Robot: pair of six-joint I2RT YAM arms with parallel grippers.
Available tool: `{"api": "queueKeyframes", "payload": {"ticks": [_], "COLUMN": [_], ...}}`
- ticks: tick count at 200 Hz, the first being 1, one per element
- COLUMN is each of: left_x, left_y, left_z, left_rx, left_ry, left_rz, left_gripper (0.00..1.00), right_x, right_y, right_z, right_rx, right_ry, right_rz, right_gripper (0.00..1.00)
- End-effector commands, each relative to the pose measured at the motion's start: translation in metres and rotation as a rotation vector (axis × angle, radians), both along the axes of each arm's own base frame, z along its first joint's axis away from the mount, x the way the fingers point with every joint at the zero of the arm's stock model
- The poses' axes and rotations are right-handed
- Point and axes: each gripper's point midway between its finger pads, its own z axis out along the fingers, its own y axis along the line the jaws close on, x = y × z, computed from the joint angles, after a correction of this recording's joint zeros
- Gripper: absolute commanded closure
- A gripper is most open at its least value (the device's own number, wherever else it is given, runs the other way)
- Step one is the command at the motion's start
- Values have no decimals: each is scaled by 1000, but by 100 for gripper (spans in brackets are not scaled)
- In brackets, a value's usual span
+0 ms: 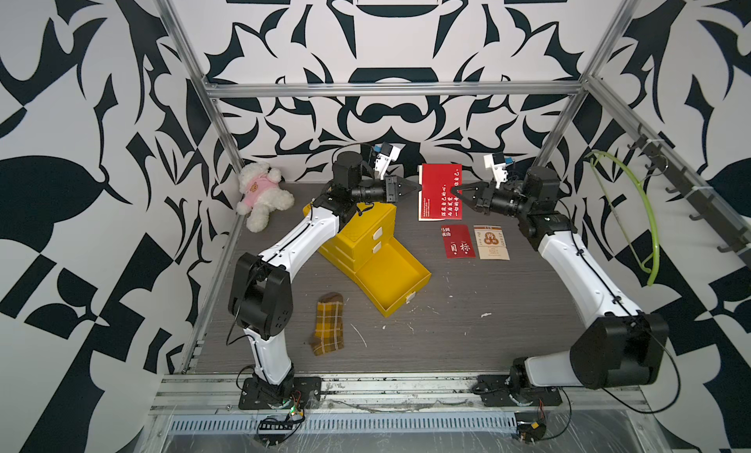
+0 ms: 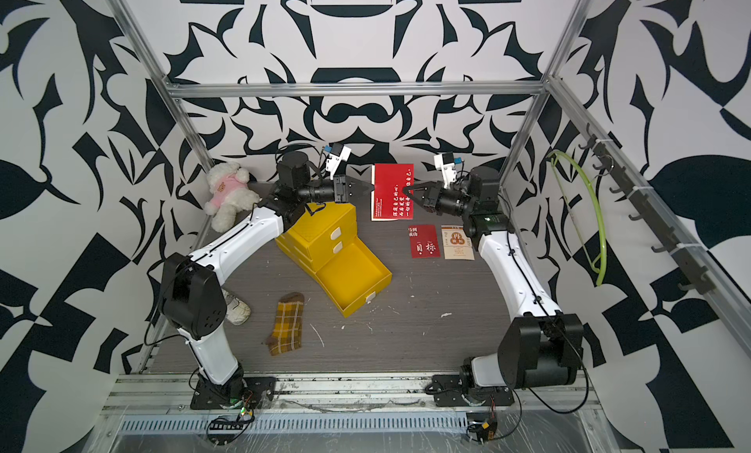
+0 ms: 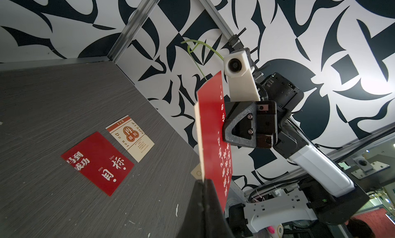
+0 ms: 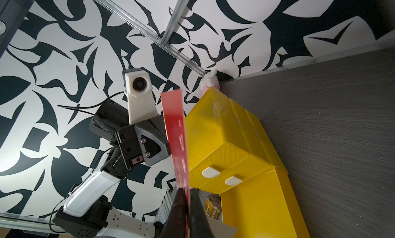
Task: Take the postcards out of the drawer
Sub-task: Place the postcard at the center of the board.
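Noting sock lying near left, no part of the job. Seeing drawer standing pulled out at centre, floor looking bare.

Finding red card and cream card lying flat right of drawer, side by side, just apart.

Farther back, watching held card hanging upright in mid-air, clear of drawer. Seeing left claw pinching tight on its left edge and right claw pinching tight on its right part, both gripping at once.

Judging risks:
- Pulling apart or twisting while both clamping, so bending, creasing or tearing thin card.
- Letting go together, so dropping it on edge and sending it skating off.

Spotting pale strip behind held card in left wrist view. Not managing to tell whether backing or second card; if a second card, possibly slipping free unnoticed.
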Motion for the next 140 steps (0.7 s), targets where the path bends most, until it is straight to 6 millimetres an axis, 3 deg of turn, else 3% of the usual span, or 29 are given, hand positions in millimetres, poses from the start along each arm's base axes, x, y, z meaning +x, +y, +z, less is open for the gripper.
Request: {"api": "queueKeyframes", "payload": {"ticks": [1,62,82,98,140], "left_x": [-6,-8,-8,-7,-8], "left_y": [11,11,12,12,12], "left_z": [32,33,34,34,32], "left_rx": [-28,-28,-29,-29,-23], "left_ry": [-86,-88,-91,-90,-88], "left_rz": [23,22,23,25,25], "left_gripper": [100,100,100,100,100], "right_x": [-10,-11,-11,-11,-14], "right_y": [-3,-4,-4,-4,-6], "right_z": [25,24,25,26,26], "right_rx": [-14,-16,-16,-15,-22], "right_ry": [-87,-83,-86,-89,-88], "right_rz": [-1,-7,-8,-5,-11], "right_gripper": [89,82,87,98,98]}}
